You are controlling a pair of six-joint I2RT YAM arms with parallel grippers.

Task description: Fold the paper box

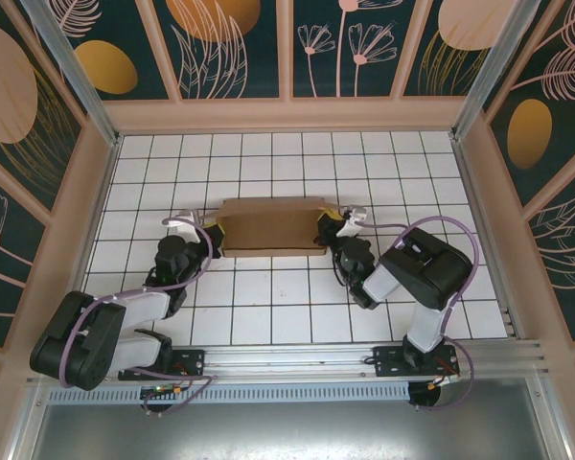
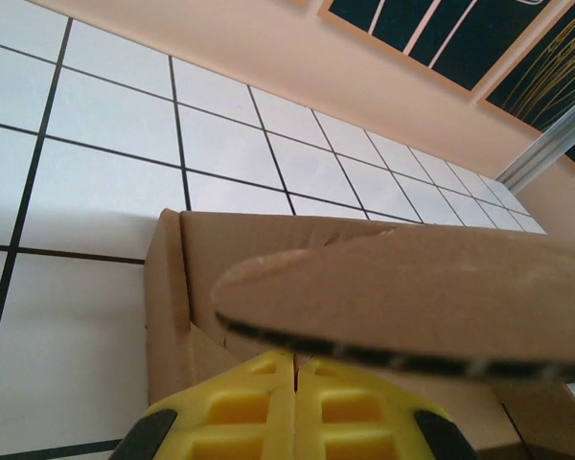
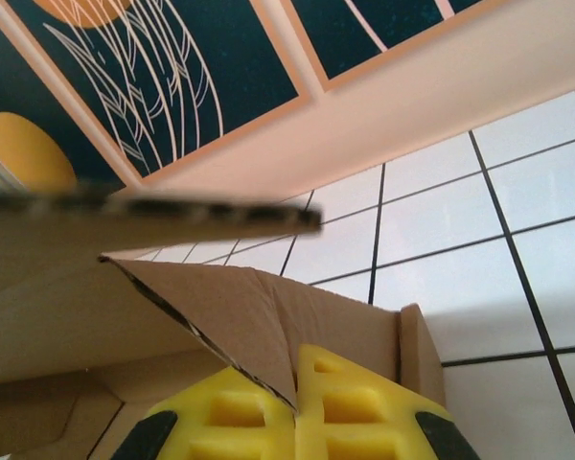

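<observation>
Between both arms' jaws, paper box (image 1: 273,227)

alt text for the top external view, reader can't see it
Seen from above, a brown paper box lies on a white tiled table. The left pincer is at its left end and the right pincer at its right end, both reaching in from the near edge.

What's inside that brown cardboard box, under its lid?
From above, the lid is raised along the back of the paper box, so the middle is open and looks empty. At both ends the wrist views show bare cardboard walls and an inner flap; no contents visible.
</observation>
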